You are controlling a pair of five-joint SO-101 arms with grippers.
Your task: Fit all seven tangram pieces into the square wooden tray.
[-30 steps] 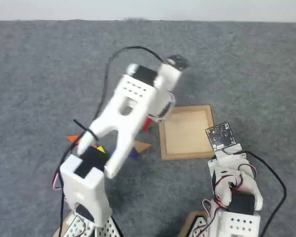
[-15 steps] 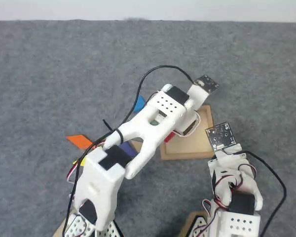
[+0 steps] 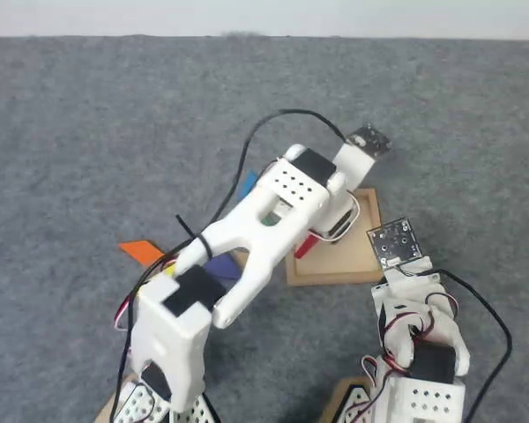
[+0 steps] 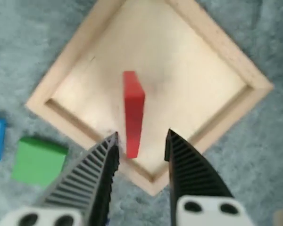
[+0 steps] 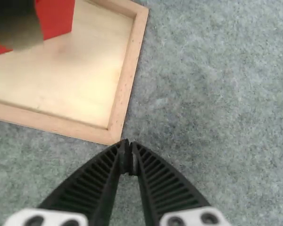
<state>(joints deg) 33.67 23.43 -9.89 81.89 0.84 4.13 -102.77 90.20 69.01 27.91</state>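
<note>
Left jaws spread around red piece (image 4: pixel 133 113) over tray (image 4: pixel 224 47) (right jaws pressed together).

The left hand (image 4: pixel 141 136) swung the red piece (image 4: pixel 133 108) over the tray (image 4: pixel 221 44).

Tray (image 3: pixel 344 275) half under left arm (image 3: pixel 273 216)

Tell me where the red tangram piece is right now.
In the left wrist view the red piece is edge-up over the wooden tray, just ahead of the left gripper; the green piece lies outside the tray.
</note>
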